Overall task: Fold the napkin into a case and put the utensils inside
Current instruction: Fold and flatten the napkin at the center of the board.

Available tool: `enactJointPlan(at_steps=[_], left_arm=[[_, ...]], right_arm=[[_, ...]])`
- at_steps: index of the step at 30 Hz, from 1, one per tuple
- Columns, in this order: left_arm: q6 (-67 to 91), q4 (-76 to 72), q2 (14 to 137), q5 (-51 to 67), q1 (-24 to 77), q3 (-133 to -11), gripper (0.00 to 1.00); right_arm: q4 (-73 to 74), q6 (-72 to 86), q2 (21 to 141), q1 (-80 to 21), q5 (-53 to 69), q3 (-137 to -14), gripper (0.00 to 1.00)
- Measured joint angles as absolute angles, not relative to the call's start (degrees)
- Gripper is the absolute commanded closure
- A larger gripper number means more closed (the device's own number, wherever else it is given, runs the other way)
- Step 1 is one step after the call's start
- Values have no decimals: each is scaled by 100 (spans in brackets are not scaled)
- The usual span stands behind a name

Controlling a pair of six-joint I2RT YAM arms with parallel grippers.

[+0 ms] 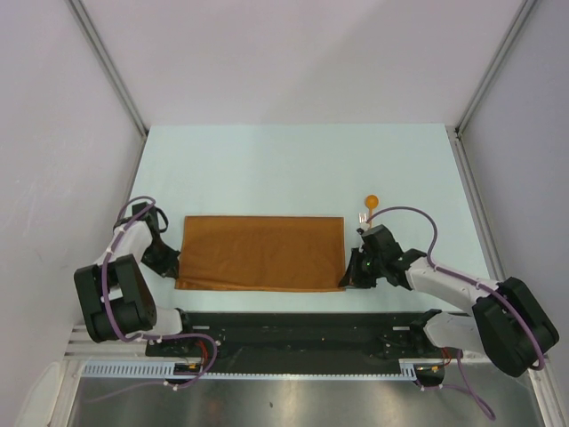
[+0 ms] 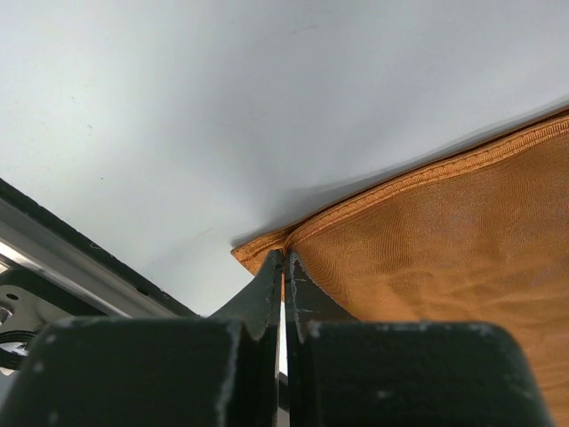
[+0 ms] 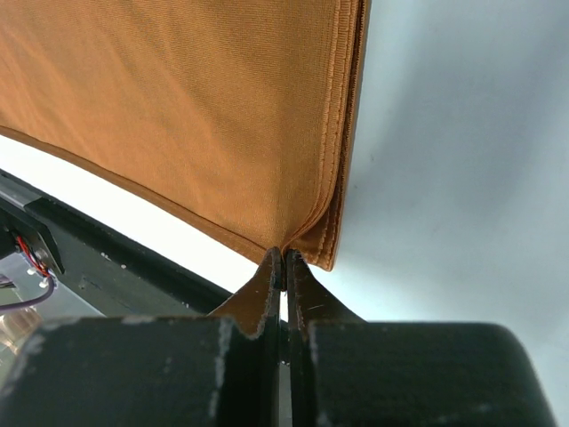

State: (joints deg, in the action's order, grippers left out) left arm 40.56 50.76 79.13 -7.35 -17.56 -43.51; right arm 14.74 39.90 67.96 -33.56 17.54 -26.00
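The rust-orange napkin lies folded in half as a wide rectangle on the pale table. My left gripper is shut on its near left corner, with cloth pinched between the fingertips. At the near right corner my right gripper is shut on the doubled cloth edge. The spoon with a round orange bowl and the silver fork head lie just beyond the right gripper; their handles are hidden behind that arm. No narrow case shape shows.
A black rail runs along the table's near edge below the napkin. Grey walls with metal posts enclose the table on the left, back and right. Cables loop off both wrists.
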Motion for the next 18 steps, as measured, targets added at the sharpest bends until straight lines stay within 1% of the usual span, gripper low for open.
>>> enactJointPlan(at_steps=[11, 14, 15, 18], left_arm=[[4056, 5024, 7961, -735, -1756, -4344, 100], [4056, 5024, 7975, -735, -1756, -4342, 100], [4056, 5024, 7975, -735, -1756, -4342, 100], [4056, 5026, 7975, -735, -1758, -4340, 100]], right_arm=[[1402, 4040, 6932, -3369, 1747, -2541, 99], [1402, 4040, 6932, -3369, 1745, -2539, 97], [1400, 4040, 6932, -3369, 1745, -2539, 94], [1402, 4047, 6932, -3369, 1745, -2539, 92]])
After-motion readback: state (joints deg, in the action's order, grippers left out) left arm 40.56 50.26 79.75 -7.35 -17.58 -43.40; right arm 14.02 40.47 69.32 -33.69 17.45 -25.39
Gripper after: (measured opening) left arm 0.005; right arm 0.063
